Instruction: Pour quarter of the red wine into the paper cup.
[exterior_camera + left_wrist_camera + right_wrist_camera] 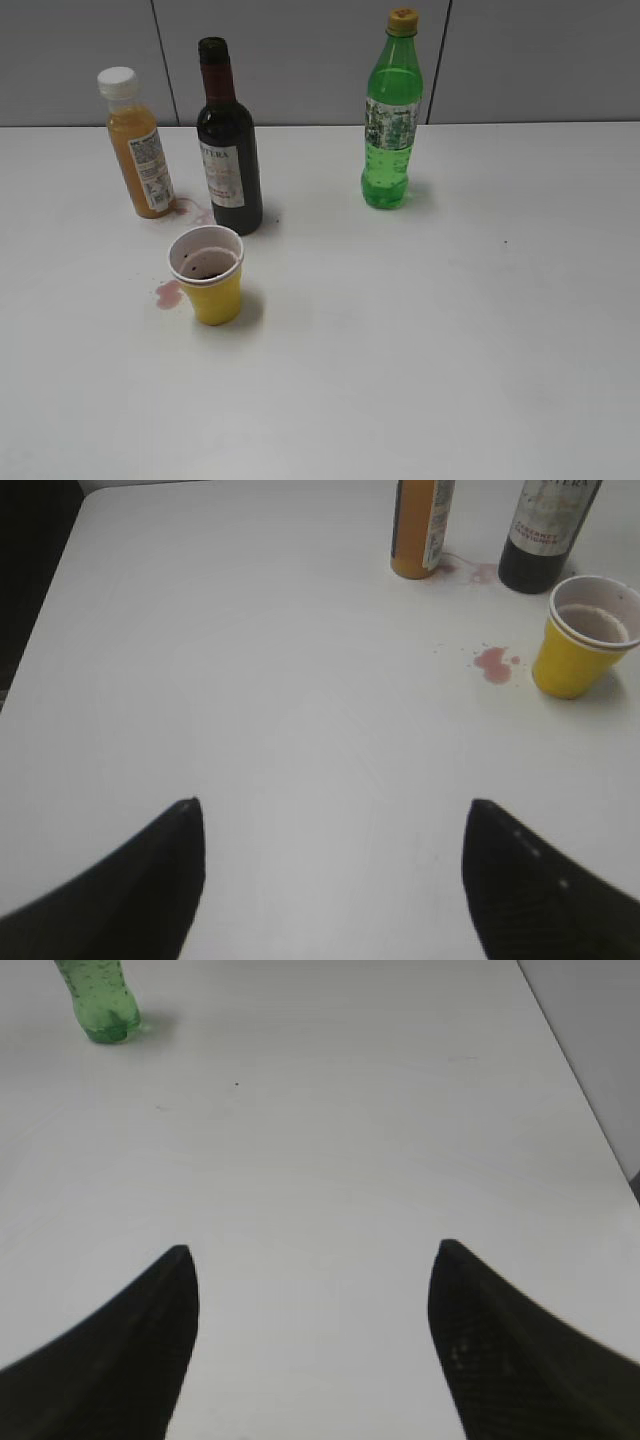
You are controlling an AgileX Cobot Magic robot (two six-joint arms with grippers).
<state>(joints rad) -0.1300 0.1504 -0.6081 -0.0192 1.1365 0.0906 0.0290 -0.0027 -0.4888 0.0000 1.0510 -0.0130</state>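
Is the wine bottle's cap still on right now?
No. In the exterior view the wine bottle stands upright with its neck open and no cap on, beside the paper cup, which already holds some dark liquid.

Left wrist view: wine bottle (545, 535), juice bottle (422, 528) tops cropped.

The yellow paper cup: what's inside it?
The paper cup holds a shallow pool of dark red wine, with reddish staining on its white inner wall. The near wall hides part of the bottom, so the depth is unclear.
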